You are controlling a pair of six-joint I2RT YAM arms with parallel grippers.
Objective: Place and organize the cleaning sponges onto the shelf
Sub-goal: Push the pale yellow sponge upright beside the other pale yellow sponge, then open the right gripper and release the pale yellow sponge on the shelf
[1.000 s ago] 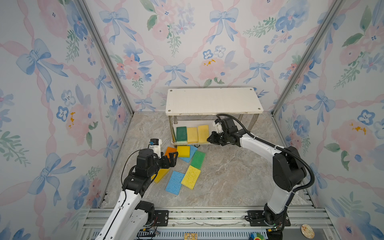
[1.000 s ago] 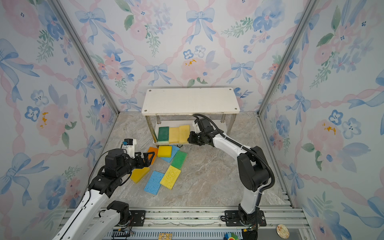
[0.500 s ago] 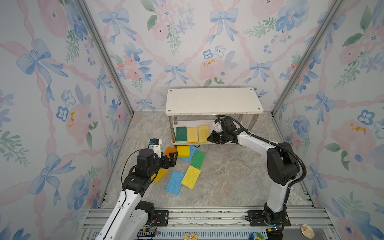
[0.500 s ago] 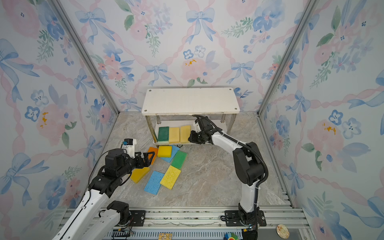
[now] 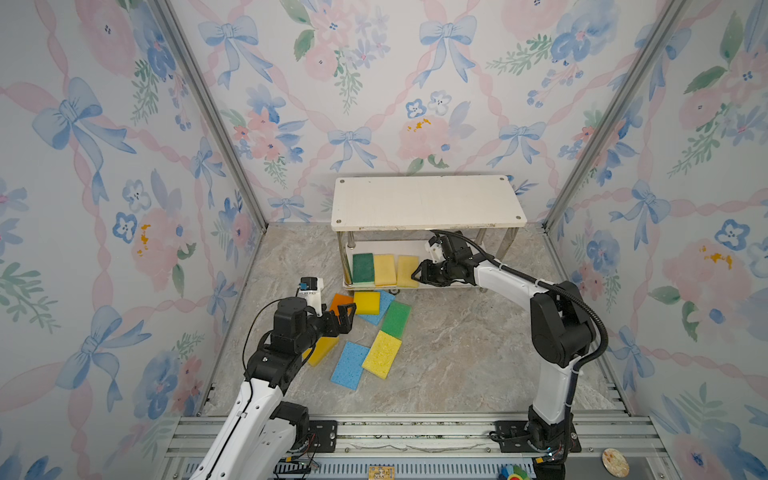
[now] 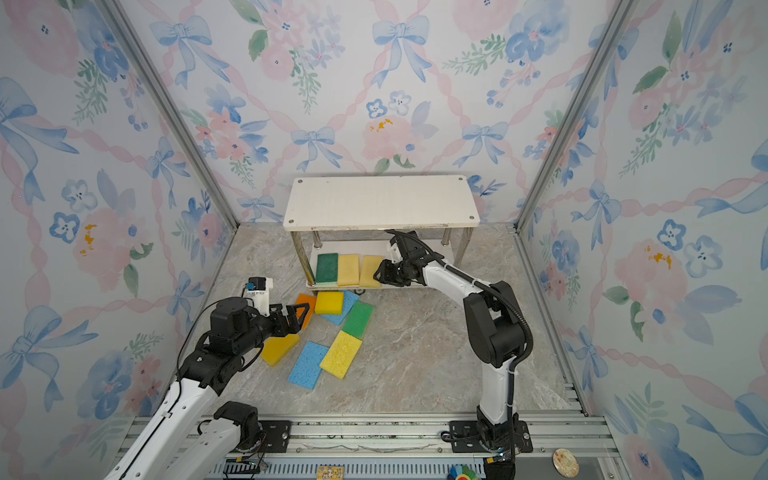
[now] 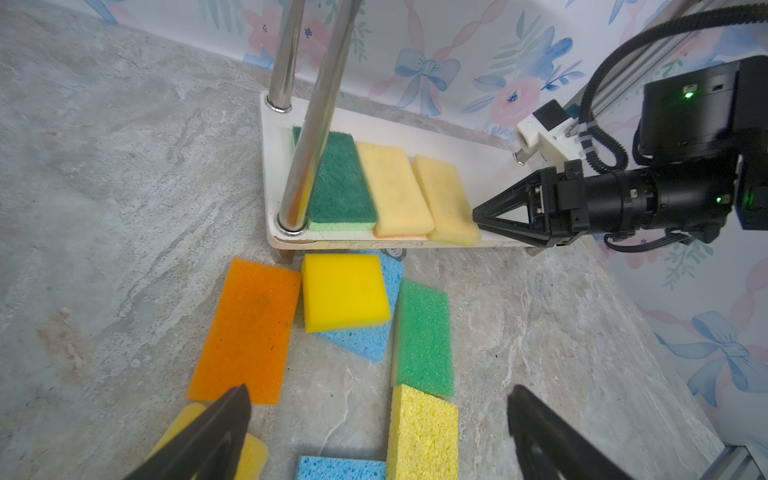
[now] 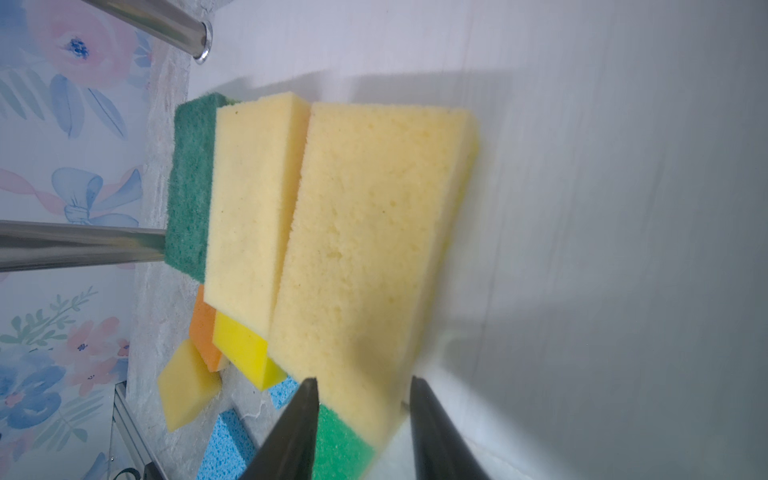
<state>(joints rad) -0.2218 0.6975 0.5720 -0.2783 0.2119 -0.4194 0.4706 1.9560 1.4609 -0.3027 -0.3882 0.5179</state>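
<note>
Black fingers of the left gripper (image 5: pixel 348 319) are standing wide apart, holding nothing, low and left of the middle in both top views. The orange sponge (image 5: pixel 340 302) is lying on the floor (image 5: pixel 457 353) right by their tips. Six other sponges (image 5: pixel 381 354) are lying around it, mostly to the right. Higher up, the shelf (image 5: pixel 428 203) is carrying a dark green sponge (image 5: pixel 363 268) and two pale yellow sponges (image 5: pixel 385 269) side by side on its lower board (image 7: pixel 478 166). The right gripper (image 5: pixel 417 275) is sitting at the rightmost pale sponge (image 7: pixel 446 199), its fingers parted around that sponge's end.
</note>
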